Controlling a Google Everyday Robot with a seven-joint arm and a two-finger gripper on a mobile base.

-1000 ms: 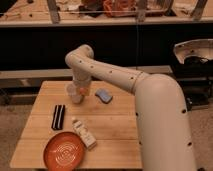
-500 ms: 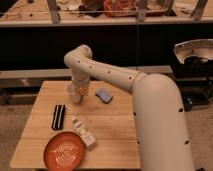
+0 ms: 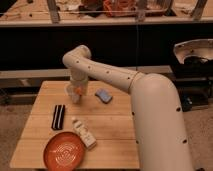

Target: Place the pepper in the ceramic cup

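Note:
The ceramic cup point(image 3: 71, 94) is small and pale and stands at the far left of the wooden table point(image 3: 115, 125). My gripper point(image 3: 77, 90) hangs from the white arm right over and against the cup. A small orange-red bit, the pepper point(image 3: 79, 90), shows at the gripper's tip, at the cup's right rim. The gripper looks shut on it. Most of the pepper and part of the cup are hidden by the gripper.
A blue-grey sponge pad point(image 3: 103, 95) lies right of the cup. A black rectangular object point(image 3: 58, 116) lies in front of it. A white packet point(image 3: 83, 132) and an orange plate with white swirls point(image 3: 64, 151) sit near the front edge. A dark shelf runs behind the table.
The gripper has shifted very slightly over the cup; the pepper stays at its tip. Nothing else on the table has moved.

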